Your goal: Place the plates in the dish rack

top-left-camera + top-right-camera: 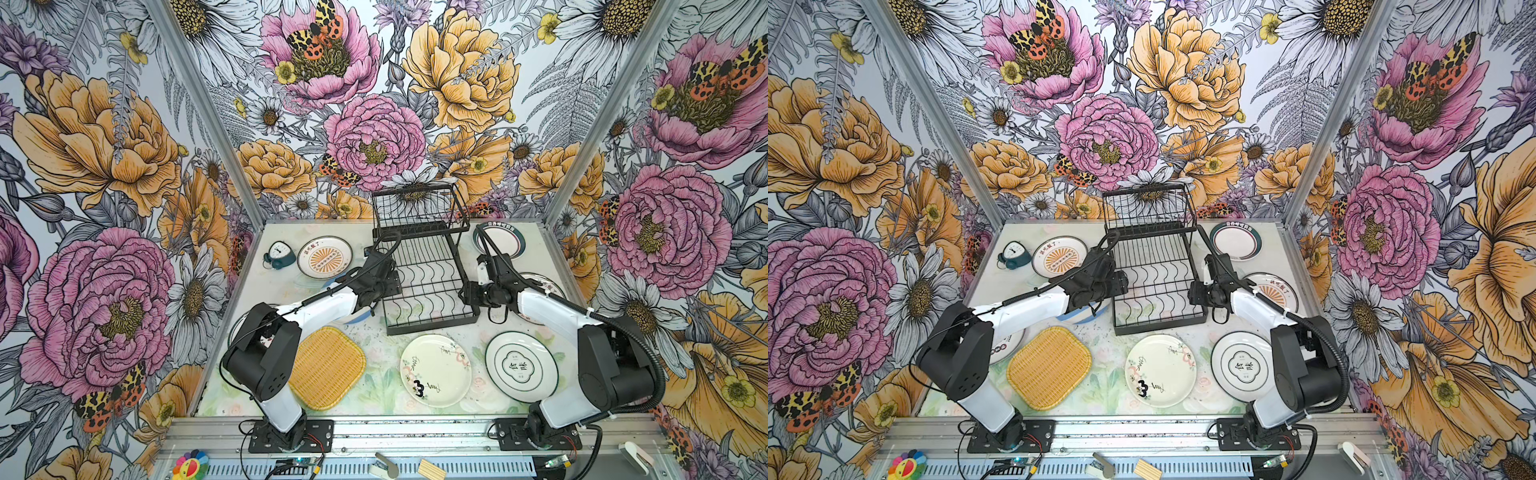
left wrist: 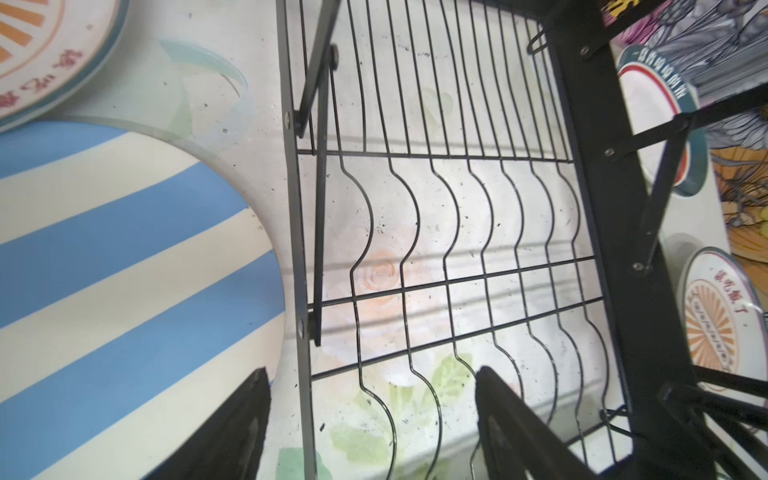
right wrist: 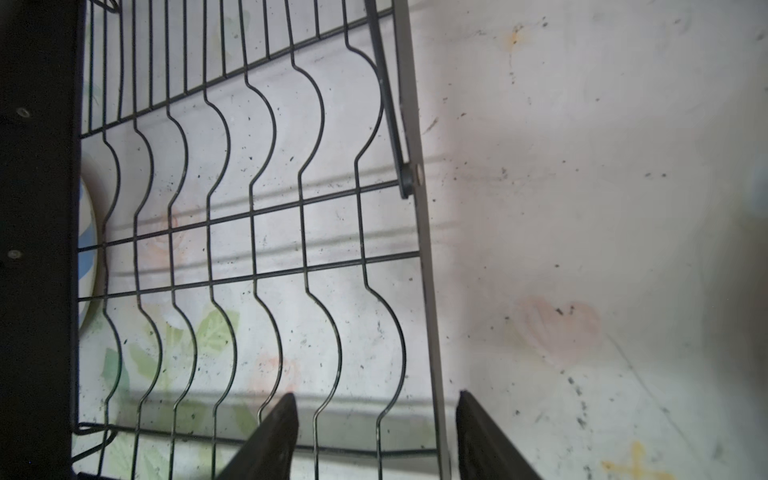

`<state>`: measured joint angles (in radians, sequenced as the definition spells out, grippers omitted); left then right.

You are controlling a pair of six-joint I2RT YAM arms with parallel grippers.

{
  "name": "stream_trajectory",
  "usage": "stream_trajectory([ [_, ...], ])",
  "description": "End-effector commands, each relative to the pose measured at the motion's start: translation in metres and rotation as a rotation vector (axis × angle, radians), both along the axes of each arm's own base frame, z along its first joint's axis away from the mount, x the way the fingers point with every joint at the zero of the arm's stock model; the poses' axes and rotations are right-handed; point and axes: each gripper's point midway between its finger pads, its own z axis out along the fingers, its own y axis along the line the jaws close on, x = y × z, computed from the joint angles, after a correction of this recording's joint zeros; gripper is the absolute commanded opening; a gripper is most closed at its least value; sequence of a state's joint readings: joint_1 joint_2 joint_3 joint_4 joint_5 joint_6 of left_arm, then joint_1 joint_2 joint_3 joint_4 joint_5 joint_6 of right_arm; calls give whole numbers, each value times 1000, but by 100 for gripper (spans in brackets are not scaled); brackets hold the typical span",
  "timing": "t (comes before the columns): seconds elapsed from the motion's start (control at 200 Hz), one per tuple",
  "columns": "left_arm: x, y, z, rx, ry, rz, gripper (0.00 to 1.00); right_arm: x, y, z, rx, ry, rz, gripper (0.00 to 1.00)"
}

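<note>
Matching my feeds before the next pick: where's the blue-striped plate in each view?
Both top views: blue-striped plate peeks out under the left arm, left of the dish rack.
Left wrist: large, just outside the rack's side rail.
Right wrist: a sliver through the wires, beyond the far frame.
Shared landmark: the rack's wavy slot wires.

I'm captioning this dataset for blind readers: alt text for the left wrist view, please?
The left gripper, jaws open, hovers over a side rail of the empty black wire dish rack. A blue-and-white striped plate lies flat on the table beside the rack.
</note>
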<state>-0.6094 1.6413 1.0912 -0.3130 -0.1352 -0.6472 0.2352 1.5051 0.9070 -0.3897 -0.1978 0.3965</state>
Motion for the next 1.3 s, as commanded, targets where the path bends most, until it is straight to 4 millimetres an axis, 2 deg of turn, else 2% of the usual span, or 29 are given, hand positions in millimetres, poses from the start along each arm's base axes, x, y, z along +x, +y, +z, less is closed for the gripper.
stream_trajectory([
  [0.0,-18,7,4,26,0,-18,80,-23,-5,11,29,27,-19,64],
  [0.08,-30,7,9,6,4,-41,82,-42,-6,17,57,38,-19,65],
  [0.215,-55,6,13,-34,15,-86,82,-78,7,23,164,81,10,65],
  [0.425,-94,9,10,-97,46,-137,82,-139,24,5,273,203,64,64],
  [0.56,-114,13,9,-136,58,-159,81,-165,32,-4,314,252,85,65],
  [0.671,-125,13,4,-158,82,-188,81,-175,36,-13,304,282,94,65],
  [0.831,-137,12,-8,-165,127,-222,80,-178,36,-24,248,308,100,66],
  [1.021,-148,9,-11,-184,145,-242,80,-187,34,-37,211,340,80,67],
  [1.296,-161,11,-19,-197,145,-265,80,-197,35,-50,244,336,99,65],
])
